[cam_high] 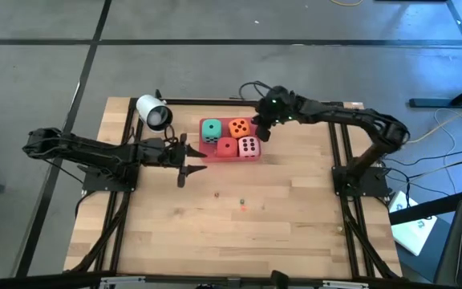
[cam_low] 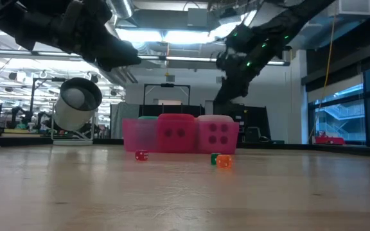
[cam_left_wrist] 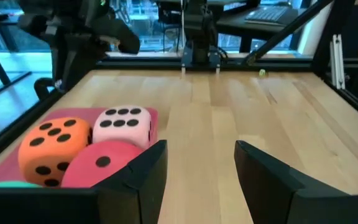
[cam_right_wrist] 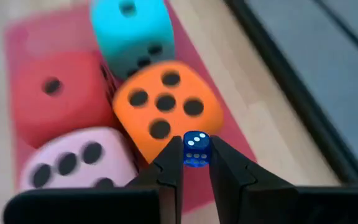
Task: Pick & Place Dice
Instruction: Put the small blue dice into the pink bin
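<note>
Four soft cubes with dark pips are sitting packed two by two on a flat pink tray (cam_high: 212, 154), just above the centre of the high view: teal-green die (cam_high: 211, 130) at the tray's upper left, orange die (cam_high: 238, 128) at upper right, red die (cam_high: 227, 148) at lower left, pale pink die (cam_high: 249, 147) at lower right, each close to its neighbours. In the right wrist view the orange die is showing five pips, the red die one, the pale pink die several. The right gripper (cam_right_wrist: 196, 163), reaching in from the right of the high view, is hanging above the tray's upper right edge, beside the orange die, and its fingers are pinching a tiny blue die (cam_right_wrist: 196, 150) with white pips; it is touching none of the big dice. The left gripper (cam_high: 189, 160) is hanging well above the table just left of the tray, its fingers standing apart with bare wood between them, grasping nothing; the red die is sitting just beside its left finger (cam_left_wrist: 138, 180) in the left wrist view. A white cylinder (cam_high: 153, 111) is standing at the table's (cam_high: 279, 225) upper left, and three tiny dice (cam_low: 223, 161) are lying scattered on the wood below the tray.
</note>
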Motion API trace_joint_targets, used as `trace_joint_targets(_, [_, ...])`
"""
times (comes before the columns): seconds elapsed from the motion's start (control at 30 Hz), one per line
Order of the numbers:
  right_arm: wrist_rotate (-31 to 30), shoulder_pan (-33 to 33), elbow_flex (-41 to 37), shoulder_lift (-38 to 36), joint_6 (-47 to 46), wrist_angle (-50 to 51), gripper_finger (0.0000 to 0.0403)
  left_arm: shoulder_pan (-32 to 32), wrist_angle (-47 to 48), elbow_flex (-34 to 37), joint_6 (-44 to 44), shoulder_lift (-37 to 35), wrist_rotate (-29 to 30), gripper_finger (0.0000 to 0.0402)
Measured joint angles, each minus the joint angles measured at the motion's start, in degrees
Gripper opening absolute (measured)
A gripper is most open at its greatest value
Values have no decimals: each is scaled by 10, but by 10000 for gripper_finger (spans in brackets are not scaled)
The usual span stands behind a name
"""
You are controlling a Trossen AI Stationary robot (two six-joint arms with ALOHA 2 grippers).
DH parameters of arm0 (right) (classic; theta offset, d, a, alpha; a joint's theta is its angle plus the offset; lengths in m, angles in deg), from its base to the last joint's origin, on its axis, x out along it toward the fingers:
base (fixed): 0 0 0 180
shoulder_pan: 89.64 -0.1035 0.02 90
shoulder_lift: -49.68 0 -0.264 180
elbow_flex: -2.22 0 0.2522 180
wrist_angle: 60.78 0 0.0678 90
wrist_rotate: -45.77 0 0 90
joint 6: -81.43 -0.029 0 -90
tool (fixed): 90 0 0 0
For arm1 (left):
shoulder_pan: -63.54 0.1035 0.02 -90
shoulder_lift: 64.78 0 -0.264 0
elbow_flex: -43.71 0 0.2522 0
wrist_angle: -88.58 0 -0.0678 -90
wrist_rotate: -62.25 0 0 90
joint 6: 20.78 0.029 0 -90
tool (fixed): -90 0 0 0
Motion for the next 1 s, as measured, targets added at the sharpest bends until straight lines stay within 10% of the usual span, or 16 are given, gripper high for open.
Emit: trace_joint_targets(1.0, [-47, -2, 109, 130, 66, 151, 52, 0, 17, 0, 22, 0, 2, 182])
